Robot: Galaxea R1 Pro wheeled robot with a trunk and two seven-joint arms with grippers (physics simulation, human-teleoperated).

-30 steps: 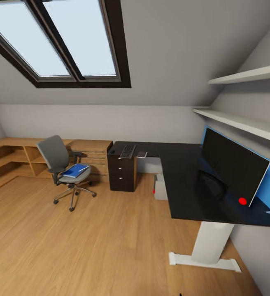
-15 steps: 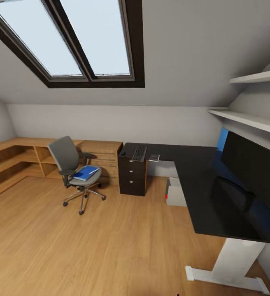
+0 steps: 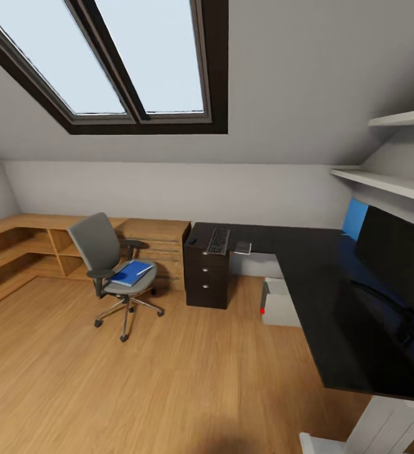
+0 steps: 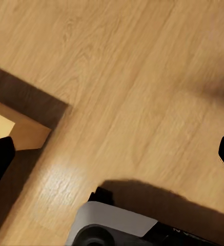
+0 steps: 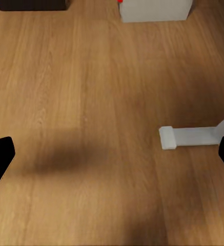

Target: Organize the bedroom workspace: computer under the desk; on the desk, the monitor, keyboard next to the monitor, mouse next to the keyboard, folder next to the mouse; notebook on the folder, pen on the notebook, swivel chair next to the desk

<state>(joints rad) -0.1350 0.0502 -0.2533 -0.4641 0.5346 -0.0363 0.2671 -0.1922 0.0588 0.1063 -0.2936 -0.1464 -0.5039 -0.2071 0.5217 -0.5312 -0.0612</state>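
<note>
We stand on the light-wood floor point(image 3: 169, 391) of the attic bedroom, under a dark-framed skylight point(image 3: 125, 63), and we take the room's things from biggest down.

The long black L-shaped desk point(image 3: 320, 302) fills the right side, with its three silver-knobbed drawers point(image 3: 206, 277) at the far end. On its near arm stands the wide black flat monitor point(image 3: 399, 265), so that part of the job looks done. The boxy light-grey computer tower point(image 3: 281, 304) sits on the floor beneath the desk, also where it belongs.

The grey padded swivel chair point(image 3: 109, 268) on its chrome base stands well apart from the desk, in front of the low light-wood cabinet point(image 3: 43, 243); we judge it must yet be brought over. The large flat bright-blue folder point(image 3: 131, 273) lies on its seat, with a thin pale stick on it that may be the pen.

The slim dark-grey keyboard point(image 3: 218, 241) lies on the drawer end of the desk, far from the monitor, with the tiny black mouse point(image 3: 192, 240) just beside it. A small thin item point(image 3: 242, 248) near the keyboard may be the notebook; we cannot be sure.

The left gripper point(image 4: 112, 154) and the right gripper point(image 5: 112, 156) both hang above bare floor, fingers spread wide, holding nothing.
</note>
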